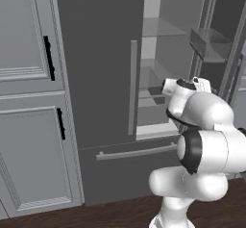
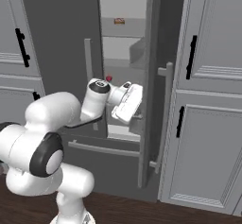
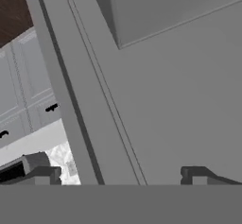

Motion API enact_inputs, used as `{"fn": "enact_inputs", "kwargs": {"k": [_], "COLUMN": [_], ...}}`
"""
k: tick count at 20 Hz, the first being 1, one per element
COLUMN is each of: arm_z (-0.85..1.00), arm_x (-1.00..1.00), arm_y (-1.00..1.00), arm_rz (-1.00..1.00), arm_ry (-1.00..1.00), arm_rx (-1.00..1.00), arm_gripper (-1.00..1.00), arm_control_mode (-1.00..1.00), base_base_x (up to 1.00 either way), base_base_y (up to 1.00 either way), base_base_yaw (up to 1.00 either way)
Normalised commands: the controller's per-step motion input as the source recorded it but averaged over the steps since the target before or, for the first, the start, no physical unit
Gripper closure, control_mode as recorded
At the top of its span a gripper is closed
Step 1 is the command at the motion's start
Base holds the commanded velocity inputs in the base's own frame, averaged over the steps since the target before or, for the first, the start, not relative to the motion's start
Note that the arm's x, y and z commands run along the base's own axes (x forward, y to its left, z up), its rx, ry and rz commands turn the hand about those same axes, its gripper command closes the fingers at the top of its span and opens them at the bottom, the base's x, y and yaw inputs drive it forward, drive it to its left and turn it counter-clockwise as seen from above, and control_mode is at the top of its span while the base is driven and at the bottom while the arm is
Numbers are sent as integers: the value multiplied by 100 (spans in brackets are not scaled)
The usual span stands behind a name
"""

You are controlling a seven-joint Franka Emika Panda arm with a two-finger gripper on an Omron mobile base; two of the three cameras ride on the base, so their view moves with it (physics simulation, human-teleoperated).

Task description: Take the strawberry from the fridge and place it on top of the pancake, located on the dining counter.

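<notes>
The fridge point(image 1: 96, 78) stands with its left door shut and its right door point(image 2: 153, 76) swung open, showing a pale interior with glass shelves point(image 1: 163, 27). The strawberry point(image 2: 109, 78), a tiny red dot, rests on a shelf inside. My gripper point(image 2: 132, 112) reaches into the opening, a little below and to the right of the fruit. In the hand view my gripper point(image 3: 118, 178) is open, its fingertips point(image 3: 35, 171) far apart with nothing between them, facing a flat grey fridge panel point(image 3: 165, 100). The pancake appears to be on an upper shelf.
A small brown-and-tan item point(image 2: 119, 21) lies on an upper shelf. Light grey cabinets with black handles flank the fridge point(image 1: 29, 102) point(image 2: 208, 100). The bottom drawer handle point(image 1: 137, 152) runs below the opening. A pale veined patch point(image 3: 64, 159) shows by the left fingertip.
</notes>
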Motion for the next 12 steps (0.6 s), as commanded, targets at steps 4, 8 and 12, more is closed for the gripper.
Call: {"fn": "enact_inputs", "kwargs": {"k": [4, 8, 12], "arm_z": [0, 0, 0], "arm_x": [-3, -8, -14], "arm_y": [-98, -45, 27], "arm_rz": [0, 1, 1], "arm_ry": [12, 1, -3], "arm_rx": [10, 7, 0], "arm_gripper": [-100, -100, -100], "arm_control_mode": [-100, -100, -100], "base_base_x": [0, 0, 0], "base_base_y": [0, 0, 0], "base_base_yaw": [0, 0, 0]}}
